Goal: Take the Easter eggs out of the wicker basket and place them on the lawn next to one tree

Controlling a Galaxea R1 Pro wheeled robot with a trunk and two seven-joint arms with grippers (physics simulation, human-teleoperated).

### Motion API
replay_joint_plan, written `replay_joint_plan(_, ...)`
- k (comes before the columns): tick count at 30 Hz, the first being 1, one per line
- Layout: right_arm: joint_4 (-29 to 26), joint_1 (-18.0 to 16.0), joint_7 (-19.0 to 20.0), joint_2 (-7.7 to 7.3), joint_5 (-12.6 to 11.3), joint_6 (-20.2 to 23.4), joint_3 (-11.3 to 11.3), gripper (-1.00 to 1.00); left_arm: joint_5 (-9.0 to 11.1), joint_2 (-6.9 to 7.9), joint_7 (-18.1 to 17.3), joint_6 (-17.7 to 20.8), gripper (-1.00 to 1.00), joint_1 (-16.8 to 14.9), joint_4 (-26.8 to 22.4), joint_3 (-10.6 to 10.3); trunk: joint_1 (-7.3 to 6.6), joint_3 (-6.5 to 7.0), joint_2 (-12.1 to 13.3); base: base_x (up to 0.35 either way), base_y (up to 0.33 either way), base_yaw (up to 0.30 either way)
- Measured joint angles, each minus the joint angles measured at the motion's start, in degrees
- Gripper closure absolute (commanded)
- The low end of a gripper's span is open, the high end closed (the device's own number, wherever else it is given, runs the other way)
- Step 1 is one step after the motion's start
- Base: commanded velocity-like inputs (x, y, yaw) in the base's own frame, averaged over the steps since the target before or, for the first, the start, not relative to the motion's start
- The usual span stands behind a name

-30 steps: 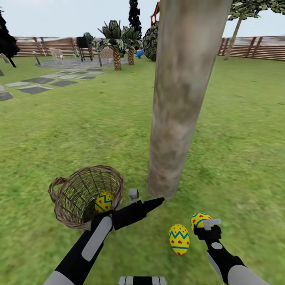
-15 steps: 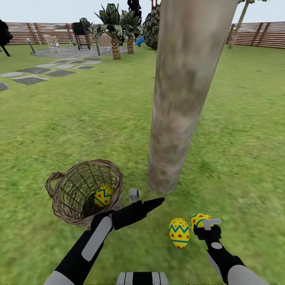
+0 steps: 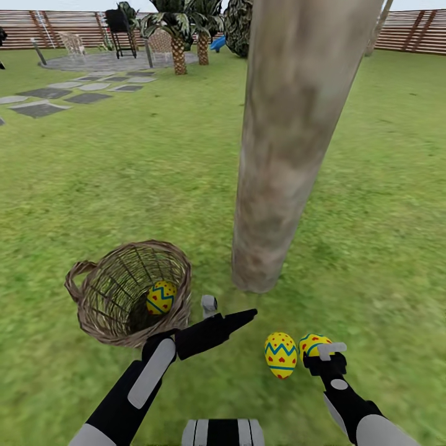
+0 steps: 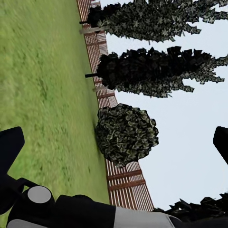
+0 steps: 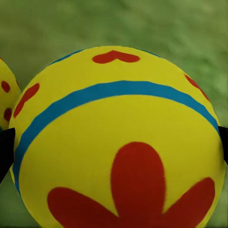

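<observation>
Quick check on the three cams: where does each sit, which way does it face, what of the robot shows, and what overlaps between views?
Head view: on the head, looking forward and down at the tree, wicker basket and lawn; both forearms, left gripper and right gripper show.
Left wrist view: on the left arm, facing out level across grass to the fence and bushes; dark finger edges show.
Right wrist view: on the right arm, facing down, close on the flower egg; dark fingertips at both edges.
Shared: head and right wrist views both show the flower egg and its neighbour egg.

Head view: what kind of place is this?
Most likely a fenced garden: a wide lawn, a thick tree trunk, a wooden fence at the far edge, and stepping stones leading to a paved circle.
</observation>
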Motion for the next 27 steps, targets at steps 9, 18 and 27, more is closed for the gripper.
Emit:
replay_joint_plan(9,0.0,0.0,0.0,0.0,0.0,-0.01,0.0,1.0,0.42,0.15,-0.38,0.01,-1.0,0.0,0.0,0.0,0.1,-0.89,-0.06,0.001,-0.001,0.0)
replay_joint_plan(18,0.0,0.0,0.0,-0.06,0.0,-0.01,-0.07,1.0,0.52,0.07,-0.26,0.01,-1.0,0.0,0.02,0.01,0.1,-0.89,-0.06,0.175,-0.032,0.0)
replay_joint_plan(27,-0.08,0.0,0.0,-0.09,-0.08,0.07,-0.09,1.0,0.37,0.02,-0.53,0.0,-1.0,0.0,0.0,-0.08,0.23,-2.0,-0.12,0.001,0.0,0.0)
